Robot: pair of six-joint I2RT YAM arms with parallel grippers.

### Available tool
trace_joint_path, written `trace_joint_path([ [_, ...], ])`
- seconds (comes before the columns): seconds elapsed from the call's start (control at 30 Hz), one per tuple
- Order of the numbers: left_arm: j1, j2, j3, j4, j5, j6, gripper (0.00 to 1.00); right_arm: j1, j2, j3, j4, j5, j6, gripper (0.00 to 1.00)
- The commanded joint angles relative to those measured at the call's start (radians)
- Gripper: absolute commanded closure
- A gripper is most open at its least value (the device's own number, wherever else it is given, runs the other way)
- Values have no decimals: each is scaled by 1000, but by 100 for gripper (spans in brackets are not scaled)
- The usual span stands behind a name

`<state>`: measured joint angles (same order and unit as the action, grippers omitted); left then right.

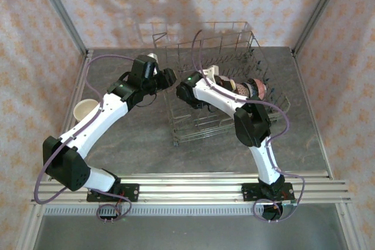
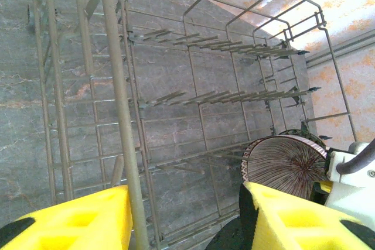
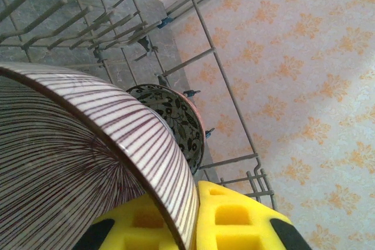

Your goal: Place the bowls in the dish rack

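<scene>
Right gripper (image 3: 181, 222) clamps one striped bowl (image 3: 70, 162) in the dish rack (image 2: 123, 86); one cream bowl (image 1: 85, 109) sits at the table's (image 1: 146, 144) left edge; left gripper (image 2: 184, 221) gapes empty.

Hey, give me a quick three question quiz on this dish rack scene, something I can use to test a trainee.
1. Multiple choice: the right gripper pinches the rim of which bowl?
A. a plain orange one
B. the striped bowl
C. a blue glass one
2. True or false: the cream bowl sits on the table, outside the dish rack.
3. Fill in: the left gripper has its fingers ____.
Key: 1 B; 2 true; 3 open.
</scene>
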<state>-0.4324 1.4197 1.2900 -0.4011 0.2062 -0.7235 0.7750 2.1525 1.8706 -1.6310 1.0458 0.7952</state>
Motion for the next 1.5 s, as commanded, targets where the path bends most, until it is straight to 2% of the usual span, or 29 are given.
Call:
trace_joint_path([
  [0.0, -5, -24, 37, -8, 13, 30, 49, 11, 79, -59, -153, -185, 18, 100],
  [0.8, -3, -18, 40, -27, 12, 50, 49, 27, 128, -5, -149, -303, 38, 100],
  [1.47, -3, -19, 46, -41, 9, 54, 49, -5, 132, -2, -148, -295, 30, 98],
])
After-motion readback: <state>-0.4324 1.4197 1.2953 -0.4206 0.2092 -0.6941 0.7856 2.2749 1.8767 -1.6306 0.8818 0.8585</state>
